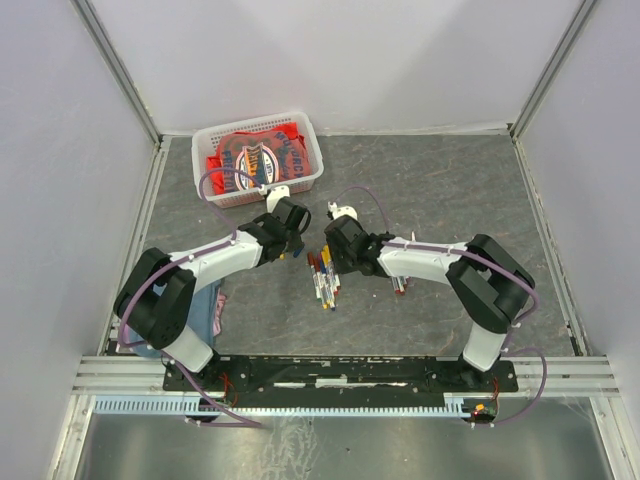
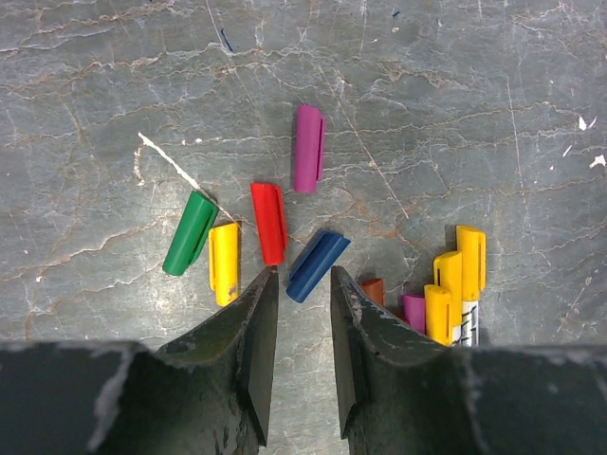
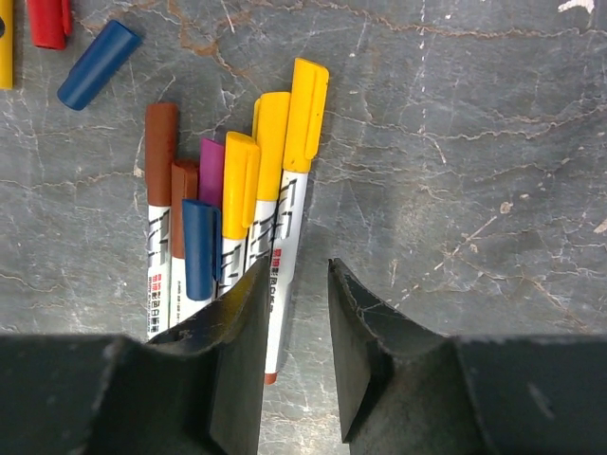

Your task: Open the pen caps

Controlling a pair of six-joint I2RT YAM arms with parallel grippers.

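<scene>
Five loose pen caps lie on the grey table in the left wrist view: green (image 2: 190, 233), yellow (image 2: 224, 263), red (image 2: 268, 223), purple (image 2: 308, 148) and blue (image 2: 318, 265). My left gripper (image 2: 302, 277) is open and empty, its tips just short of the red and blue caps. In the right wrist view several capped white pens lie side by side, with brown (image 3: 160, 140), blue (image 3: 199, 248), purple (image 3: 211, 171) and yellow caps (image 3: 307, 114). My right gripper (image 3: 298, 267) is open and empty, its left finger over the pens' barrels. In the top view the right (image 1: 336, 260) gripper hovers over the pen bundle (image 1: 323, 278), the left one over the loose caps.
A white basket (image 1: 306, 140) holding a red printed cloth (image 1: 250, 155) stands at the back left. A few more pens (image 1: 400, 285) lie under the right arm. A blue cloth (image 1: 208, 308) lies by the left arm's base. White walls enclose the table.
</scene>
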